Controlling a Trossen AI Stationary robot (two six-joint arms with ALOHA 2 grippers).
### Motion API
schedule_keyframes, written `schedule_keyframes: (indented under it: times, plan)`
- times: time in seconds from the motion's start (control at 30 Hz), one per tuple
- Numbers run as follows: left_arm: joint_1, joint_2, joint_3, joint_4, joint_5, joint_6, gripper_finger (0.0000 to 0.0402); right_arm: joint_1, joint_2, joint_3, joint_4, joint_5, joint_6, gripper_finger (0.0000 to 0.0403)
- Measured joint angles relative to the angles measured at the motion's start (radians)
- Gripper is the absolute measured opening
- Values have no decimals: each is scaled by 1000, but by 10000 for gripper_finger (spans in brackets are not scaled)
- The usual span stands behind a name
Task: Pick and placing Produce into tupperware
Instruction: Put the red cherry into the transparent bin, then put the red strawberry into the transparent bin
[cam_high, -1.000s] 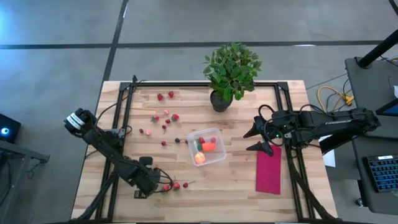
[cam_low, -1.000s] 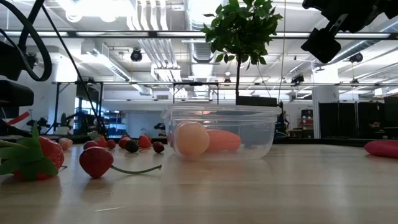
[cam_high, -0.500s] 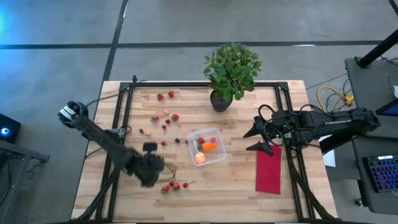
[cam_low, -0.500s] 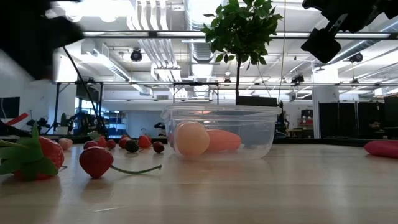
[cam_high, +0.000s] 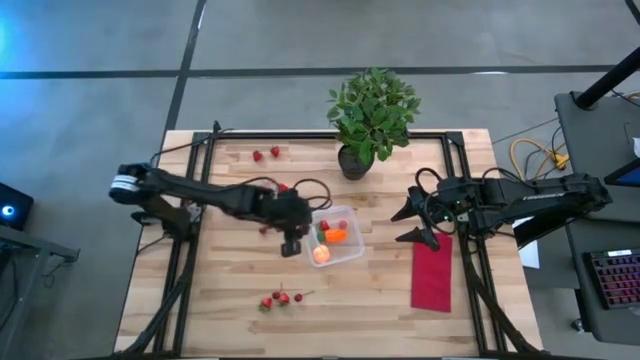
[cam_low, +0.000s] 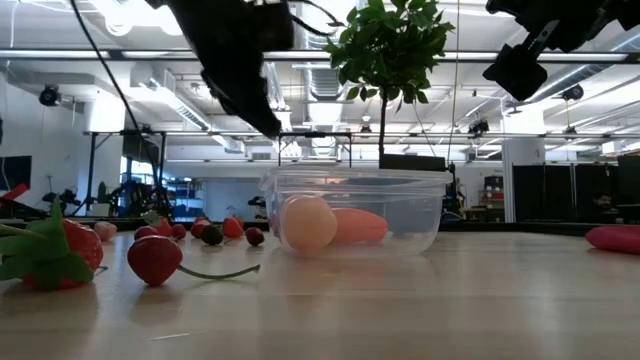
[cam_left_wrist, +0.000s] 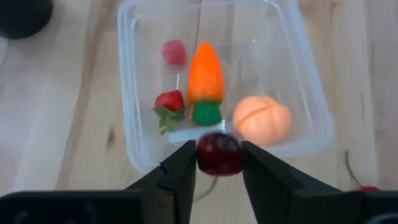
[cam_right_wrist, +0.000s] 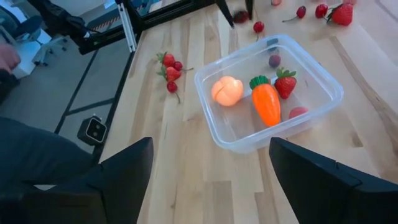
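A dark red berry (cam_left_wrist: 219, 154) is gripped between the jaws of the left gripper (cam_high: 291, 243), held just above the left rim of the tupperware (cam_high: 352, 252) near the worktop (cam_high: 380, 300) centre. Inside the tupperware are seen a carrot (cam_left_wrist: 206, 79), a peach (cam_left_wrist: 262, 119) and a strawberry and a paler berry. More strawberries (cam_high: 281, 297) are scattered near the front edge and toward the back-left corner. The right gripper (cam_high: 412, 225) is held above the right side, by the red cloth (cam_high: 432, 275), jaws spread wide.

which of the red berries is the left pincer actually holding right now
The dark red berry pinched in the left pincer, at the tupperware's rim. The strawberry and paler berry already lie inside by the carrot; the rest sit on the table.
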Motion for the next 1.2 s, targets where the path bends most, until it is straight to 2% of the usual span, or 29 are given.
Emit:
schedule_keyframes:
  times: [0.23,0.33,0.5,0.67,0.73,0.83,0.93,1.03,1.2]
  plan:
    - [0,156,120,-16,59,7,151,0,0,0,0,0,0,306]
    - [-5,175,187,-149,58,-1,163,0,0,0,0,0,0,308]
    - [-80,97,224,-438,63,-18,166,0,0,0,0,0,0,313]
    - [-282,-14,132,-381,95,33,166,0,0,0,0,0,0,310]
    - [-367,-27,91,-329,96,-28,166,0,0,0,-1,0,0,308]
    - [-473,-5,56,-270,87,-230,166,0,0,0,-1,0,0,306]
    - [-553,47,47,-238,34,-344,166,0,0,0,-1,0,0,308]
    - [-579,100,56,-230,-5,-438,167,0,0,0,-1,0,0,311]
    - [-576,160,67,-224,-6,-603,186,0,0,0,-1,0,0,312]
